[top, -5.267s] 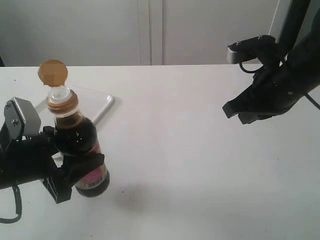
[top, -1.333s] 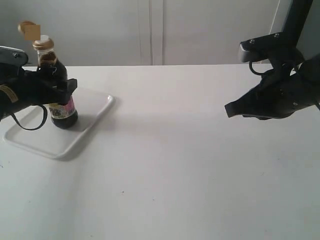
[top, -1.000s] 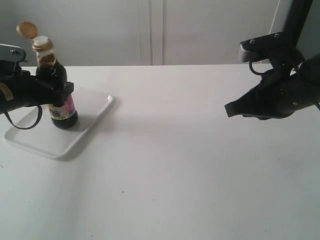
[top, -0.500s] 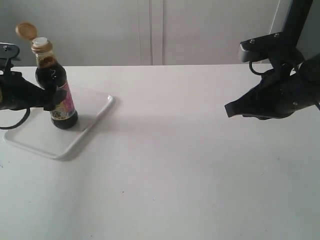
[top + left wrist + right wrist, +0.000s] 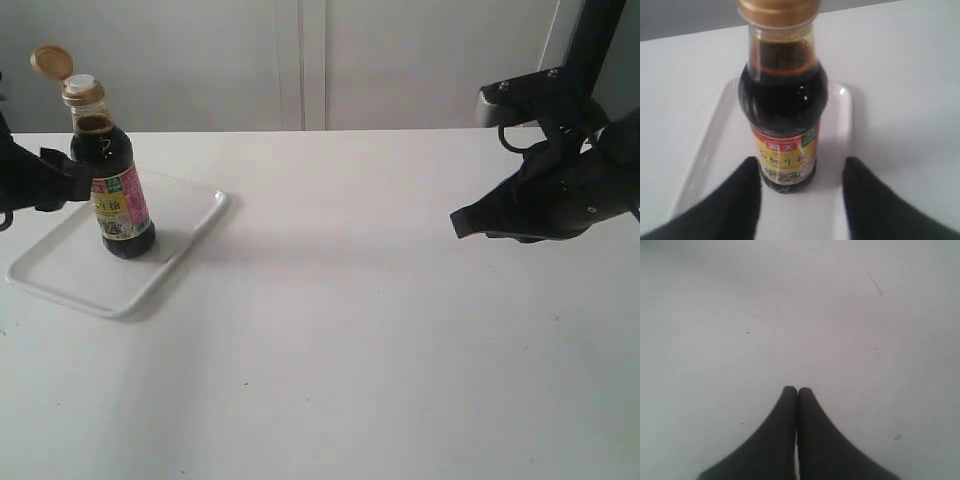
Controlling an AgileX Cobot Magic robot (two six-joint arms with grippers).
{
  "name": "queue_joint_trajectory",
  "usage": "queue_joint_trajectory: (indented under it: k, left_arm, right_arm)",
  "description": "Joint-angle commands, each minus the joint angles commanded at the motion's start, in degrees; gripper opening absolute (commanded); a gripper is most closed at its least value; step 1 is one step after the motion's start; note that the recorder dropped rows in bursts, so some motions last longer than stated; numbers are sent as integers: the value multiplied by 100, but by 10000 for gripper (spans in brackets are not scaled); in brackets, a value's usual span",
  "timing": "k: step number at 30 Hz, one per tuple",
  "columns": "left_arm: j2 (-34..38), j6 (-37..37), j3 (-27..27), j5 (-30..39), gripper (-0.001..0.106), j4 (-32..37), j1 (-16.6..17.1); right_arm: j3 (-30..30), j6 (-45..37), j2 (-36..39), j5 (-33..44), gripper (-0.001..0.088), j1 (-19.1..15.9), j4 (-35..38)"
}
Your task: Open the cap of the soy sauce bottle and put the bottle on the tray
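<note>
The soy sauce bottle (image 5: pixel 112 190) stands upright on the white tray (image 5: pixel 60 275) at the far left of the table. Its golden-brown cap (image 5: pixel 50 62) is flipped open, hanging back from the white spout. My left gripper (image 5: pixel 70 182) is open just left of the bottle and holds nothing. In the left wrist view the bottle (image 5: pixel 783 110) stands on the tray (image 5: pixel 840 200) beyond the left gripper (image 5: pixel 801 172), clear of both fingers. My right gripper (image 5: pixel 468 222) hovers shut and empty over the table at the right; the right wrist view shows its tips (image 5: pixel 797 391) pressed together above bare table.
The white table (image 5: pixel 350 330) spreads between the two arms. A grey wall with a vertical seam (image 5: pixel 300 60) runs behind the table's far edge. The right arm's dark body (image 5: pixel 570 180) fills the upper right.
My left gripper has let go of the bottle and pulled back to the left. The bottle stays upright on the tray. The right arm has not moved.
</note>
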Motion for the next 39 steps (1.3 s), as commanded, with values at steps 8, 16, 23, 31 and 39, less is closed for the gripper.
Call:
queue_joint_trajectory:
  k: [8,16,23,31,39]
  left_arm:
    - [-565,-79,27,65,0,0,0]
    - [-706,1612,27,2320,0,0,0]
    - [-672,2523,27,5680,0,-551,-11]
    - [-767,6727,27,5819,0,-6453,-11]
    - [-1542,9568,27,5880,0,-9383,-11]
  right_arm:
    - [-199,98,0,1019,0,-137,-266]
    - [-326,755,0,1423,0,-675,-1163]
    - [-326,1421,-97,1506,0,-828,-2388]
    - [-326,2443,-128,1054,0,-1006,-2918]
    - [107,2647,-650,439,0,-1152,-2668]
